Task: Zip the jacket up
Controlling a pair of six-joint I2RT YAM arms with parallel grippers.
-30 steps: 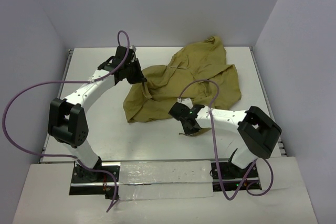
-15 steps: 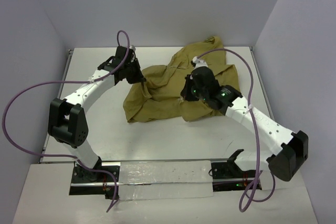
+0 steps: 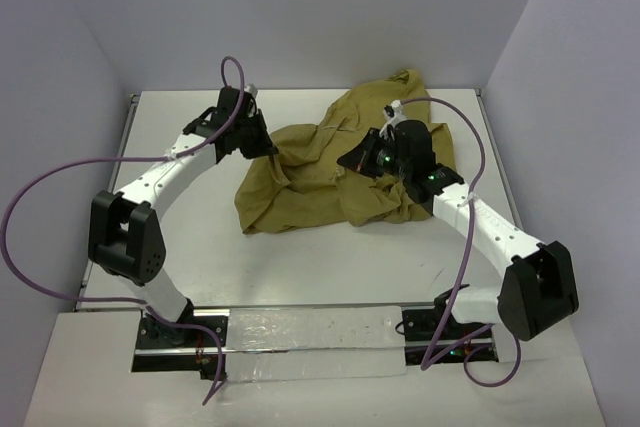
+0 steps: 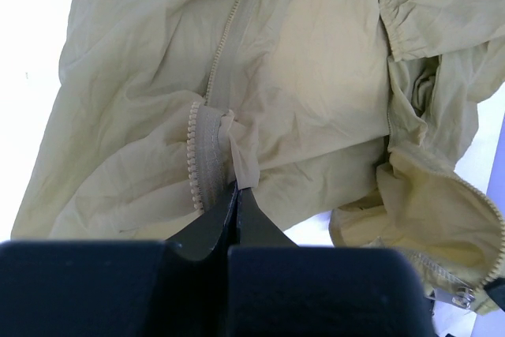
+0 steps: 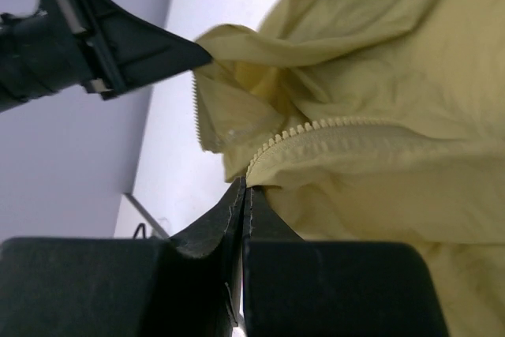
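The olive-tan jacket [image 3: 300,192] lies crumpled on the middle and back right of the white table [image 3: 300,267]. My left gripper [image 3: 272,150] is at its left edge. In the left wrist view this gripper [image 4: 237,185] is shut on a fold of jacket [image 4: 316,76] cloth right beside a run of zipper teeth [image 4: 192,155]. My right gripper [image 3: 346,162] is over the jacket's middle, and in its own view it [image 5: 246,189] is shut on the jacket [image 5: 379,187] edge where a zipper row [image 5: 316,127] ends. The left gripper's dark finger [image 5: 134,41] shows there pinching the cloth too.
Purple cables [image 3: 40,197] loop beside the left arm, and another cable [image 3: 470,162] arcs over the right arm. Grey walls [image 3: 300,17] close in the table at the back and on both sides. A metal rail [image 3: 300,332] runs along the near edge between the arm bases.
The right arm has swung from the table's front up to the jacket's middle, carrying the cloth edge it pinches. The left arm has stayed put, still shut on the jacket.
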